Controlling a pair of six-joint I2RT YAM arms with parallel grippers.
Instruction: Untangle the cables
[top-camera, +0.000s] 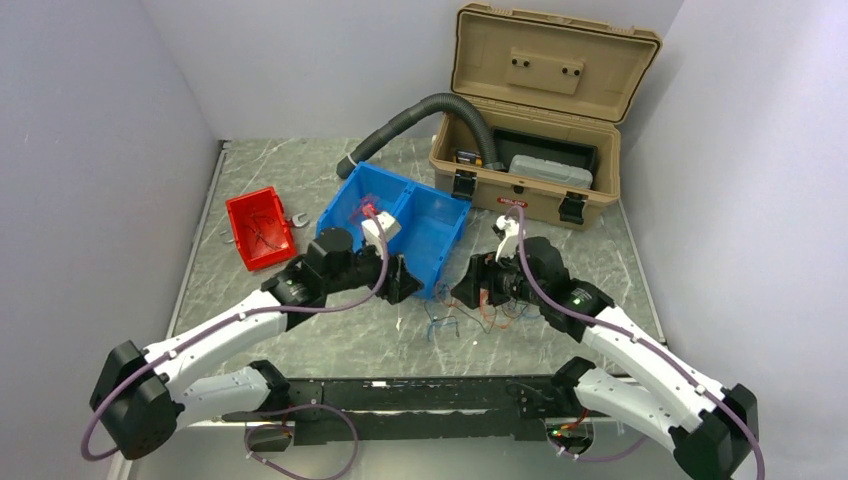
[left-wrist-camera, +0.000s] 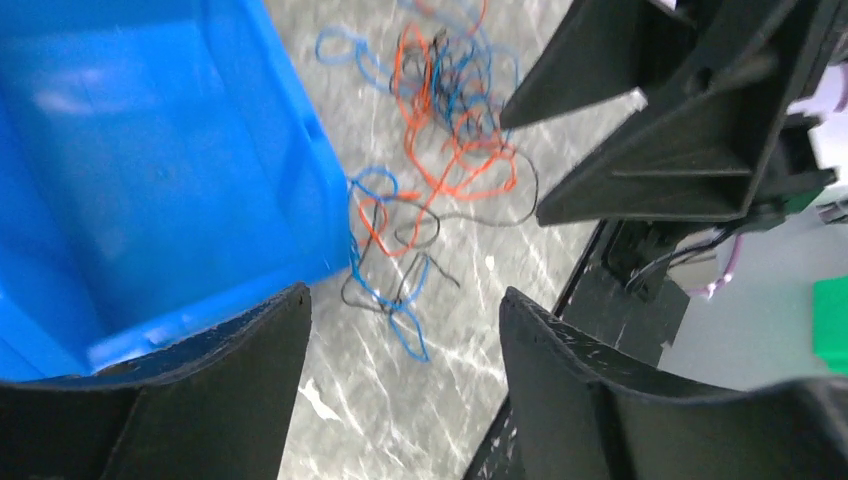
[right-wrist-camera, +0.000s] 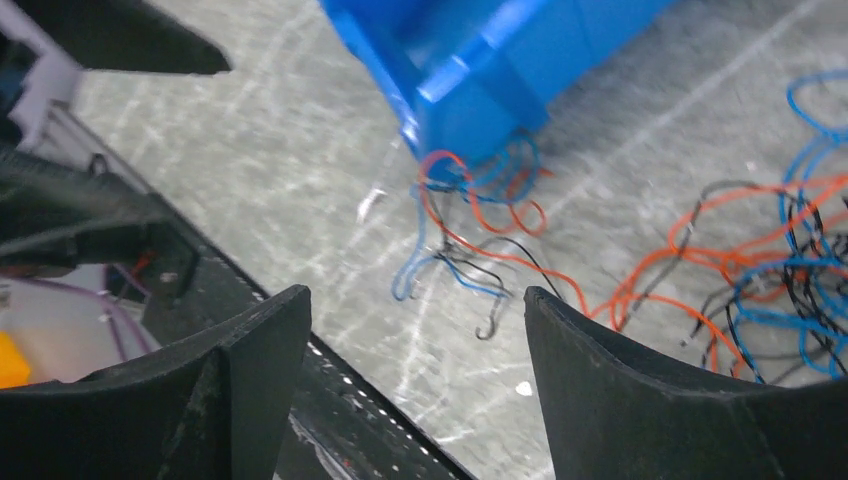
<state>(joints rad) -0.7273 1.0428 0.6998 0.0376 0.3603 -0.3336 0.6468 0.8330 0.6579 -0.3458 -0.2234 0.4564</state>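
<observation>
A tangle of thin red, blue and black cables (top-camera: 467, 318) lies on the grey table just in front of the blue bin (top-camera: 430, 215). In the left wrist view the cables (left-wrist-camera: 440, 170) spread beyond my left gripper (left-wrist-camera: 405, 295), which is open with only bare table between its fingers. My right gripper (right-wrist-camera: 415, 292) is open too and holds nothing. A small cable clump (right-wrist-camera: 470, 250) lies past its tips and a bigger one (right-wrist-camera: 770, 270) to the right. From above, both grippers (top-camera: 410, 285) (top-camera: 463, 292) face each other over the tangle.
The blue bin's corner (left-wrist-camera: 150, 180) is close on the left gripper's left. A red bin (top-camera: 260, 228) sits at the left. A tan toolbox (top-camera: 540, 120) stands open at the back, with a grey hose (top-camera: 420, 115) running from it. The black base rail (top-camera: 420, 395) borders the near edge.
</observation>
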